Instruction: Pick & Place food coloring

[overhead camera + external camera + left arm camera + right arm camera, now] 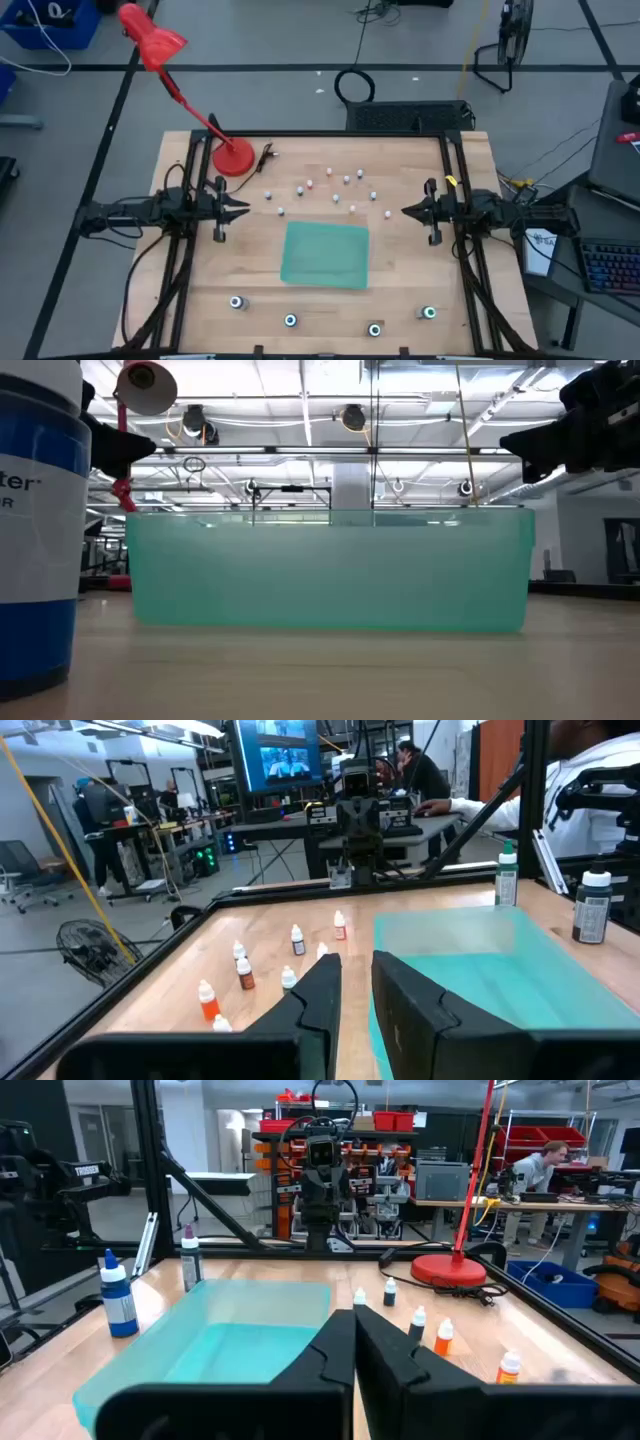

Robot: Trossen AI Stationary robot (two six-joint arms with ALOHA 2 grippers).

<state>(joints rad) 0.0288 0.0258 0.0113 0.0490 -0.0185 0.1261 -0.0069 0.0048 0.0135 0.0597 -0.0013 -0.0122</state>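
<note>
The food coloring stands upright on the wooden table. Several tiny white-capped bottles (330, 185), some red- or orange-bodied (245, 972) (418, 1318), are scattered over the far middle. Several larger dark bottles with pale tops (290, 320) stand in a row along the near edge, and one of them looms blue-labelled (35, 530) in the low view. My left gripper (246, 208) (357, 972) hovers at the table's left with a narrow empty gap between its fingers. My right gripper (405, 211) (355, 1322) hovers at the right, shut and empty. Both point toward the middle.
A translucent green bin (325, 253) (330, 570) sits in the table's middle, between the grippers and nearer the front. A red desk lamp has its base (233, 157) on the far left corner. A black frame rail (300, 135) runs around the table.
</note>
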